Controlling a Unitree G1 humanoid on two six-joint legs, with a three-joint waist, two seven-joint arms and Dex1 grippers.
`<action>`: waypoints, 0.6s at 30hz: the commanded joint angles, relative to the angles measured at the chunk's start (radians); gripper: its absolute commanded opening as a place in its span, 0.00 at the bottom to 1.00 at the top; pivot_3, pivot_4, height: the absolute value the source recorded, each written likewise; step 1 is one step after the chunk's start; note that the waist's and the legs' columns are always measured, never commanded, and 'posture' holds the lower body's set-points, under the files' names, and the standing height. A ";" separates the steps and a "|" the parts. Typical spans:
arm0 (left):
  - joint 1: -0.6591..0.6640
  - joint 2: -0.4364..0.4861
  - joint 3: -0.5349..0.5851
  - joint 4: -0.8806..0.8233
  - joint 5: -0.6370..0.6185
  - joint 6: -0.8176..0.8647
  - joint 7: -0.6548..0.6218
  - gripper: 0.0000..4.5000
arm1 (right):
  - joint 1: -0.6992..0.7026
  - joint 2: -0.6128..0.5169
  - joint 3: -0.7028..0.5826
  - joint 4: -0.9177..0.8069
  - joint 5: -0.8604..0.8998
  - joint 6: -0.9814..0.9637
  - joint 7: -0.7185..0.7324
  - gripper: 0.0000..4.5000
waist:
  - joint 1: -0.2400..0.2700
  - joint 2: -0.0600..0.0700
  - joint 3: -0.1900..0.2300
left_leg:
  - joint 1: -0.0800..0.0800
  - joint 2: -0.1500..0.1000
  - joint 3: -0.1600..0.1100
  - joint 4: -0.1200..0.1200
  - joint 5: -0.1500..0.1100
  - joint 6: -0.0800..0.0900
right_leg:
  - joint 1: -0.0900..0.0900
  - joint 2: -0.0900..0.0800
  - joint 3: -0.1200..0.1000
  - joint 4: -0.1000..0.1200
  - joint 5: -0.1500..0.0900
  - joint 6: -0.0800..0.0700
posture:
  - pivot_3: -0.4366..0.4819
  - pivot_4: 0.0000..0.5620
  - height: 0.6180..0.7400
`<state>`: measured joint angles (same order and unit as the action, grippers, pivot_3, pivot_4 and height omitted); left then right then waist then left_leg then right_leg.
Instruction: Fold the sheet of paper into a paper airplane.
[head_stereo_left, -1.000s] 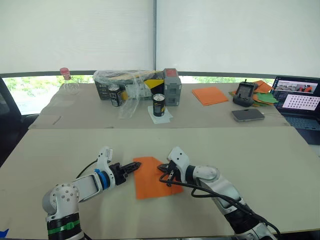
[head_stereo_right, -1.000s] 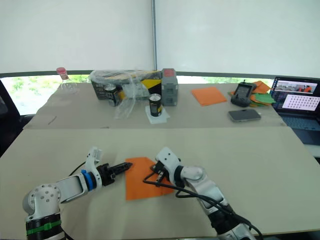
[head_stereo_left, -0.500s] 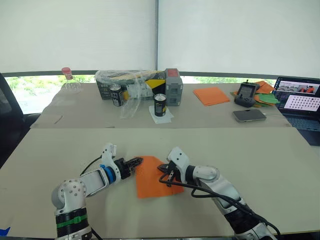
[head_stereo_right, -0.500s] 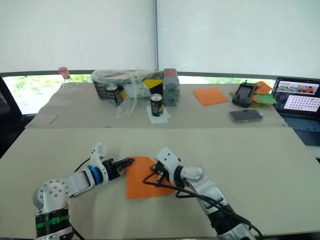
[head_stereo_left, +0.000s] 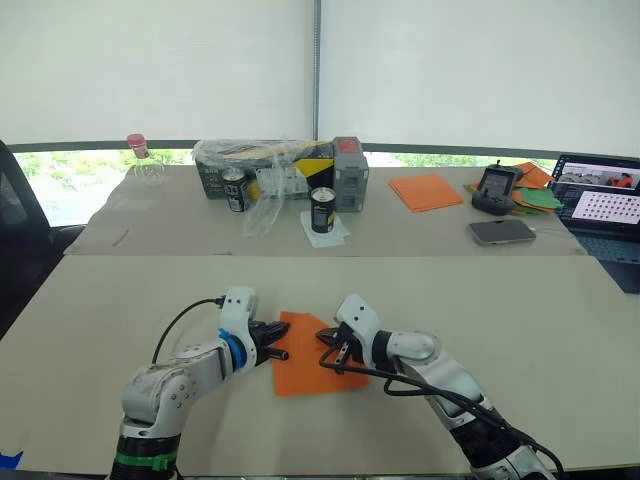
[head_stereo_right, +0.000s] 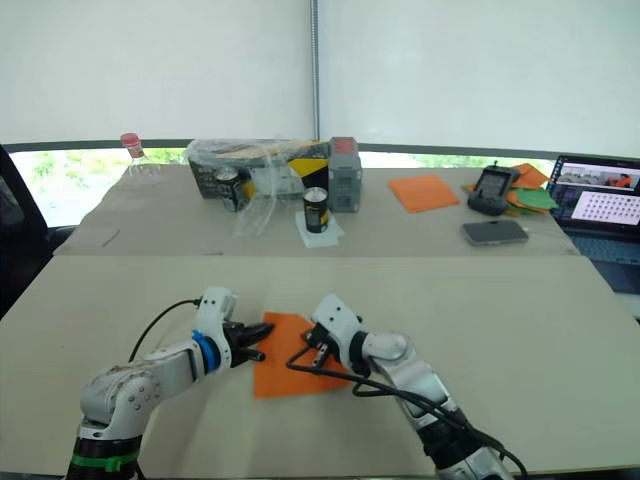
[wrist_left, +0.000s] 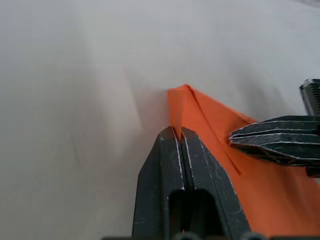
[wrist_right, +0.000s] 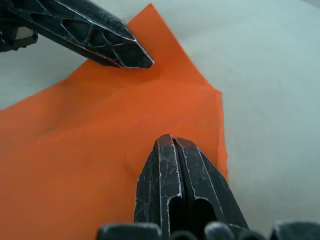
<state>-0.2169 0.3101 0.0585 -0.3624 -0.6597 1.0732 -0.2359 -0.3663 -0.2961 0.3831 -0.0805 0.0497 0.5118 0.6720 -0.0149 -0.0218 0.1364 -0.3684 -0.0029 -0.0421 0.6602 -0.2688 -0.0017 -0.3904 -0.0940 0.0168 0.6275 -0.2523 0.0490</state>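
While both arms reach inward over the near table (head_stereo_left: 520, 330), the sheet of paper (head_stereo_left: 305, 360) lies flat between them, one corner folded over into a crease. Left gripper (head_stereo_left: 283, 342): fingers pressed together, tips on the sheet's left edge by the folded corner, the sheet's corner clamped between them. Right gripper (head_stereo_left: 325, 345): fingers likewise closed, tips resting on the sheet's upper surface, pointing toward the left gripper, the two sets of tips near but apart. Far table: cans, a plastic-wrapped box, more orange paper (head_stereo_left: 424, 190).
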 joint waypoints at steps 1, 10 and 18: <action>-0.023 0.012 -0.074 -0.058 0.037 -0.041 -0.028 0.00 | 0.007 -0.006 0.013 0.022 -0.022 0.023 -0.011 0.00 | 0.000 0.000 0.000 | 0.000 0.000 0.000 0.000 0.000 0.000 | 0.000 0.000 0.000 0.000 0.000 0.000 | 0.48 0.27 1.00; -0.116 0.180 -0.271 0.061 0.303 -0.360 -0.213 0.00 | -0.021 -0.003 -0.024 -0.041 -0.001 0.090 -0.030 0.00 | 0.002 0.001 0.002 | -0.002 0.000 0.000 0.000 0.000 -0.001 | -0.001 0.001 0.000 -0.001 0.000 0.000 | 0.48 0.27 1.00; -0.113 0.174 -0.394 0.106 0.417 -0.488 -0.327 0.00 | -0.010 -0.007 -0.033 -0.058 0.003 0.121 -0.047 0.00 | 0.003 0.001 0.002 | -0.005 0.000 0.000 0.000 0.000 0.000 | -0.004 0.000 -0.001 -0.001 0.000 0.000 | 0.48 0.27 1.00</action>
<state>-0.3374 0.4838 -0.3172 -0.2274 -0.2627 0.6096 -0.5394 -0.3844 -0.2956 0.3668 -0.1275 0.0529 0.6099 0.6339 -0.0115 -0.0205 0.1385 -0.3734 -0.0033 -0.0419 0.6602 -0.2684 -0.0019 -0.3944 -0.0935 0.0162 0.6270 -0.2524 0.0491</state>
